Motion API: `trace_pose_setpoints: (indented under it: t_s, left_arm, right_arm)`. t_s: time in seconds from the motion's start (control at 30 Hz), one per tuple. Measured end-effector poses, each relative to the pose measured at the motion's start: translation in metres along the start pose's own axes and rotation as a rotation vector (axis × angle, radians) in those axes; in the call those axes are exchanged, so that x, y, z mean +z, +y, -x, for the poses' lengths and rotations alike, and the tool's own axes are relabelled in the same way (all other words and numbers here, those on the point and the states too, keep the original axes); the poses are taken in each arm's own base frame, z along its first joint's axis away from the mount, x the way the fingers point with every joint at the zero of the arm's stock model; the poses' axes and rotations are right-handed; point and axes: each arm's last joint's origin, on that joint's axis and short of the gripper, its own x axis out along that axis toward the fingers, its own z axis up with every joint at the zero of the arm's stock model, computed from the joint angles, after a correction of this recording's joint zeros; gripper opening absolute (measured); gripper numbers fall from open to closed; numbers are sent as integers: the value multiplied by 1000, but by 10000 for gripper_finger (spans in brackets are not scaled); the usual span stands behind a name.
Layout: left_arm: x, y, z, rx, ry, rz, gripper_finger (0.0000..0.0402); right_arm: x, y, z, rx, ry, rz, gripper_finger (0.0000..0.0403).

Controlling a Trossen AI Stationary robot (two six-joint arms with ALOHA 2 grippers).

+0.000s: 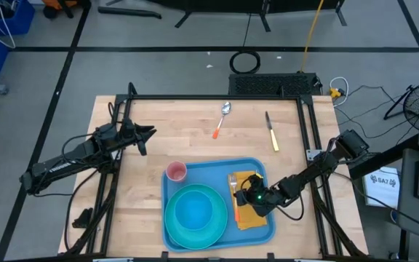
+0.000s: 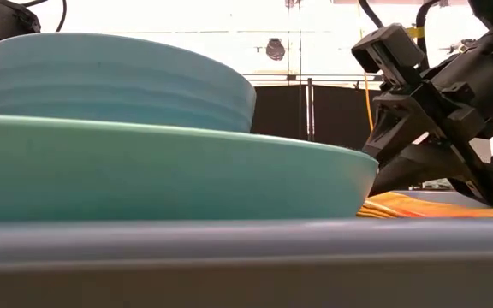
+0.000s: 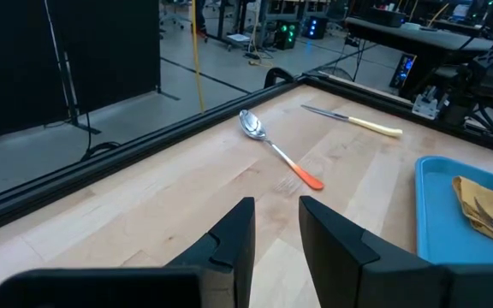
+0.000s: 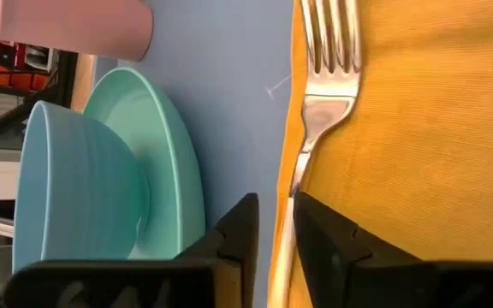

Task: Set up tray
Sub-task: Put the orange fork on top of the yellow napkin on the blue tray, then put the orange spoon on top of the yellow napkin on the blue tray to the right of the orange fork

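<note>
The light-blue tray (image 1: 257, 169) lies at the table's near middle. On it are a pink cup (image 1: 176, 172), a teal plate (image 1: 211, 195) with a blue bowl (image 1: 193, 212) in it, and a yellow-orange napkin (image 1: 252, 217). A fork (image 4: 328, 77) lies on the napkin's left edge, tines toward the far edge. My right gripper (image 4: 276, 205) slants down over the napkin, open a little, with the fork's handle (image 4: 282, 248) in the gap. My left gripper (image 3: 276, 210) hangs open over the table's far left with nothing between its fingers. My right gripper has a finger on each side of the fork's handle (image 4: 282, 248), along the handle and slanting down from the table's right. The fork lies flat on the napkin (image 4: 418, 154). I cannot tell whether the fingers touch the handle.
A spoon (image 1: 222, 116) with an orange handle and a knife (image 1: 271, 131) with a cream handle lie on the bare wood beyond the tray. A black frame (image 1: 217, 97) runs along the table's far and side edges.
</note>
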Motion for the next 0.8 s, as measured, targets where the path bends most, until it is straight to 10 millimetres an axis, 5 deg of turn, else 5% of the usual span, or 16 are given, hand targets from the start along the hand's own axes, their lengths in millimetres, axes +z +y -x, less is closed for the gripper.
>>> trace_pose_setpoints:
  t_s: [0.27,0.47,0.63,0.8]
  left_arm:
    - [0,0,0,0,0,0,97]
    - [0,0,0,0,0,0,97]
    - [0,0,0,0,0,0,97]
    - [0,0,0,0,0,0,97]
  right_arm:
    - [0,1,1,14,-19,13,36]
    - [10,18,20,80,-39,89,25]
    - [40,38,35,142,-150,254,22]
    - [101,45,24,90,-174,387,14]
